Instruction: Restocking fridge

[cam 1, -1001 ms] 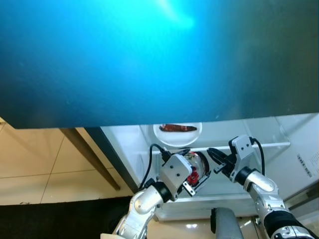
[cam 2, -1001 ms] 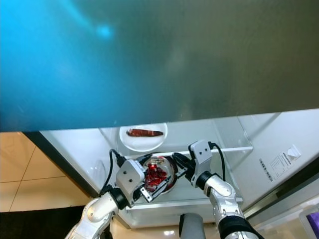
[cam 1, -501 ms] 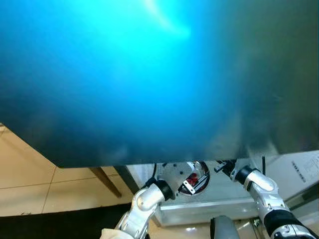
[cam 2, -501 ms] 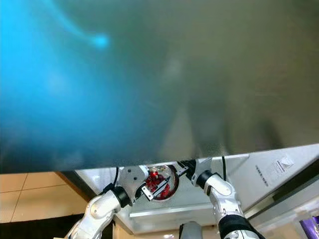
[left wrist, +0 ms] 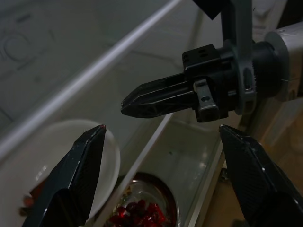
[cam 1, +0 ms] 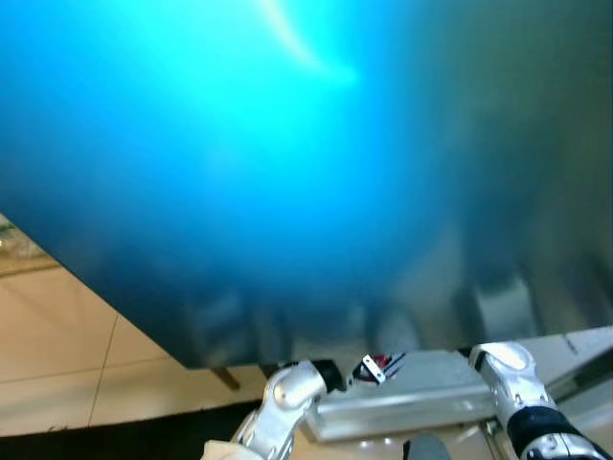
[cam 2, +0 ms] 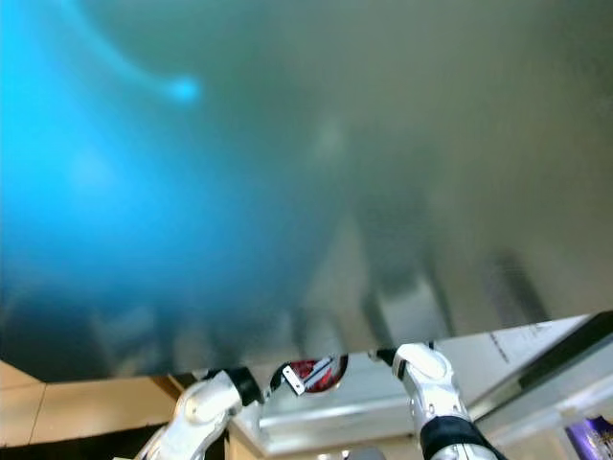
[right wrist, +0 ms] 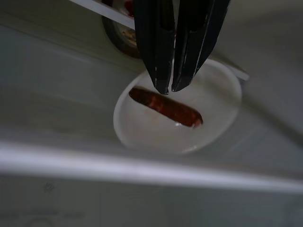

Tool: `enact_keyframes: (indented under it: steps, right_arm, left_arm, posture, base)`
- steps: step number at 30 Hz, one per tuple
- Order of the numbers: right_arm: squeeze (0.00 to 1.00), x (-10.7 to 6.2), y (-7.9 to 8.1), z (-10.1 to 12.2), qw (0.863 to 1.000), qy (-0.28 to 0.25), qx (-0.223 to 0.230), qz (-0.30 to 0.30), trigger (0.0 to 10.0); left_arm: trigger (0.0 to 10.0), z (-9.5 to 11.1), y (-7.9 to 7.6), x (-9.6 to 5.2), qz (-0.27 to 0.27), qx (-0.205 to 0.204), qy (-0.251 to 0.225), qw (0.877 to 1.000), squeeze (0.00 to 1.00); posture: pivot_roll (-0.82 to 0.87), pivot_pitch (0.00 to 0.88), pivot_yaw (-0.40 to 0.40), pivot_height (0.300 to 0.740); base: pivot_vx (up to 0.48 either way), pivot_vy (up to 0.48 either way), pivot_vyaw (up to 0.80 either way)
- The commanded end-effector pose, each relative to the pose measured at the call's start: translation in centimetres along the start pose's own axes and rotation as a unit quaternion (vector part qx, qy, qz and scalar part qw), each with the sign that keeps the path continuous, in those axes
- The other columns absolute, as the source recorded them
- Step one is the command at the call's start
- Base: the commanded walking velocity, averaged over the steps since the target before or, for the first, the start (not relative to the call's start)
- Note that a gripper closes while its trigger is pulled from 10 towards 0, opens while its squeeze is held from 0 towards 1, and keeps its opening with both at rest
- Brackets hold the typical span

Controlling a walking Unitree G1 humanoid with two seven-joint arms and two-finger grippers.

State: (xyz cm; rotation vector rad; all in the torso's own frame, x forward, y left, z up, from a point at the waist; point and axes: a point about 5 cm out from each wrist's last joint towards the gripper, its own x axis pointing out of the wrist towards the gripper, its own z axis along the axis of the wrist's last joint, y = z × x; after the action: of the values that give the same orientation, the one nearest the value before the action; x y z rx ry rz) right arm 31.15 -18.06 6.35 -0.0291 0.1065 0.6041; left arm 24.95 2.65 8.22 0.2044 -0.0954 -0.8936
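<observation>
Hovered over the bowl (left wrist: 142, 210) with left gripper (left wrist: 161, 175) spread, right gripper (right wrist: 176, 87) pinched empty; probably withdrawing next.

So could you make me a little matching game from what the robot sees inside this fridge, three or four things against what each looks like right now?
Things:
1. left gripper
2. right gripper
3. white plate
4. glass bowl

States:
a. fingers close together, tips nearly touching
b. holds a reddish-brown sausage
c. fingers spread wide apart
d. holds small red pieces

Pairs: 1-c, 2-a, 3-b, 4-d. The sausage lies on the plate just beyond the right gripper's tips; the bowl sits beyond the left gripper's spread fingers.
</observation>
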Motion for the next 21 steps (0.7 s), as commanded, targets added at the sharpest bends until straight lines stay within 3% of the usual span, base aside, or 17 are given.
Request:
enact_keyframes:
  steps: [1, 11, 21]
  right_arm:
    - [0.00, -0.2, 0.2, -0.4, 1.000, -0.002, 0.010, 0.002, 10.0]
    - [0.00, -0.4, 0.2, -0.6, 1.000, 0.002, 0.011, 0.000, 10.0]
    - [0.00, -1.1, 0.3, -3.0, 0.996, 0.075, 0.018, -0.034, 10.0]
  left_arm:
    - [10.0, -0.1, 0.2, 0.0, 0.005, 0.004, 0.003, 1.000, 0.00]
    - [10.0, -0.3, -0.5, 0.3, -0.009, -0.006, 0.006, 1.000, 0.00]
    - [10.0, -1.5, -1.5, 0.3, -0.021, -0.035, 0.033, 0.999, 0.00]
  posture:
    - [-0.10, 0.093, 0.062, 0.697]
    - [-0.10, 0.092, 0.062, 0.731]
    - [-0.10, 0.092, 0.060, 0.740]
  base:
    - [0.000, 0.000, 0.00]
    - [0.000, 0.000, 0.00]
    - [0.000, 0.000, 0.00]
